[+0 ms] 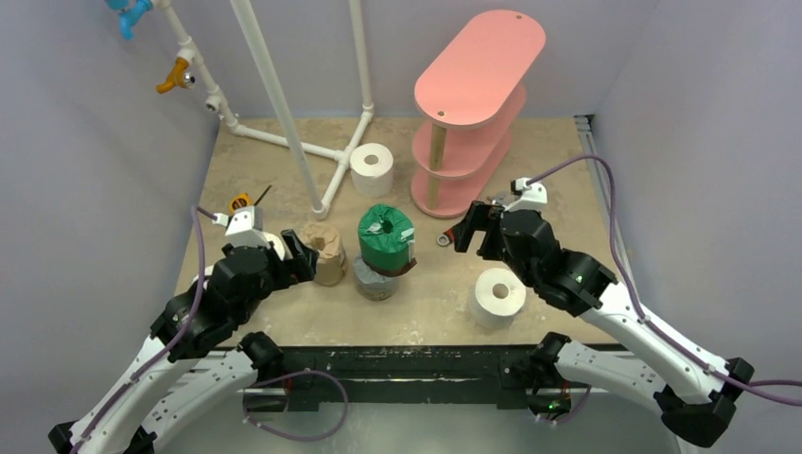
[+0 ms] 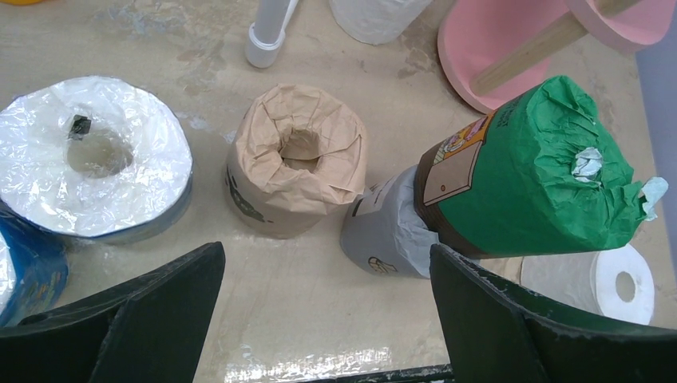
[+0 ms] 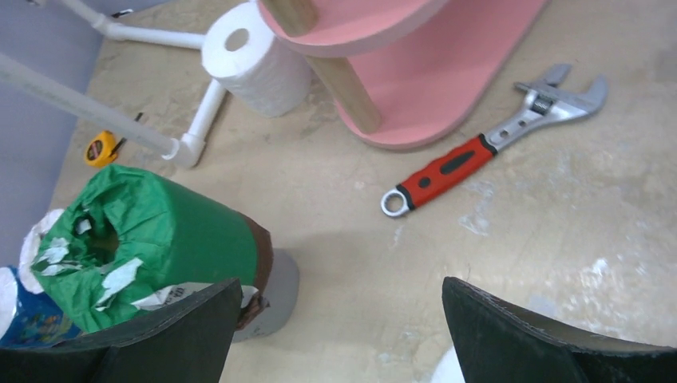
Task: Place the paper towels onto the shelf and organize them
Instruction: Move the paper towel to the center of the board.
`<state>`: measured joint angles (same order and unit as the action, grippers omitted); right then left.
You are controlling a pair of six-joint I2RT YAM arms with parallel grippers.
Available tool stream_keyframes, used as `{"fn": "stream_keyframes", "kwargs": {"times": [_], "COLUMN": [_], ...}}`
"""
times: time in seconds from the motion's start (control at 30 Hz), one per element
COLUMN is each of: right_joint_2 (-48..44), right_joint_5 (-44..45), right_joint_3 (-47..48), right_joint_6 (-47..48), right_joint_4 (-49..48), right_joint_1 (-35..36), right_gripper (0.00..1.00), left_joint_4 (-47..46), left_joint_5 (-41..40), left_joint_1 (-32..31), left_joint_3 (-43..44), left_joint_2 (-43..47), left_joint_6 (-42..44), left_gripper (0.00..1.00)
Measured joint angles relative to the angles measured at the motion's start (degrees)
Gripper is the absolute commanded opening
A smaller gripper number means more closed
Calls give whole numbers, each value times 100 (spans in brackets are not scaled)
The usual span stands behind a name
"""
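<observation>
Green-wrapped roll (image 1: pixel 386 236), crumpled wrap with a brown label band, stacked on grey roll (image 1: pixel 374 280) at table centre. Tan roll (image 1: pixel 324 252) just left of the stack. White roll (image 1: pixel 372 168) beside pipe frame (image 1: pixel 284 104), near pink shelf (image 1: pixel 478 71) at rear. Left gripper (image 1: pixel 301 257) and right gripper (image 1: pixel 473 227) both gape wide, holding nothing

Both arms (bases side by side at the near edge) reach forward, elbows bent; the left gripper (image 1: pixel 301 253) and right gripper (image 1: pixel 470 228) angle inward toward each other, jaws spread wide.
</observation>
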<state>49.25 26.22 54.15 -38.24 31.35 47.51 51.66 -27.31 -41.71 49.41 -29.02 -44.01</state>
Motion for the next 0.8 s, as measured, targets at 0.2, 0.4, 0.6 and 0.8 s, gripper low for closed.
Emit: {"fn": "stream_keyframes", "kwargs": {"times": [0.2,0.4,0.6,0.8], "right_joint_2": [-398,-977,-1121,-1340], "right_joint_5": [160,225,118,46], "right_joint_3": [81,-245,-612,-957], "right_joint_6": [-739,-1582,-2247,-2741], "right_joint_4": [1220,2024,2518,2848], "right_joint_1": [-227,-369,-407,-407], "right_gripper": [98,95,93,91], "left_joint_4": [-17,-151,-297,-402], "left_joint_5": [-20,26,170,243], "left_joint_1": [0,0,0,0], "left_joint_3": [-219,-487,-669,-807], "left_joint_2": [9,-33,-111,-140], "left_joint_6": [-98,-240,-385,-599], "left_gripper": [100,100,99,99]}}
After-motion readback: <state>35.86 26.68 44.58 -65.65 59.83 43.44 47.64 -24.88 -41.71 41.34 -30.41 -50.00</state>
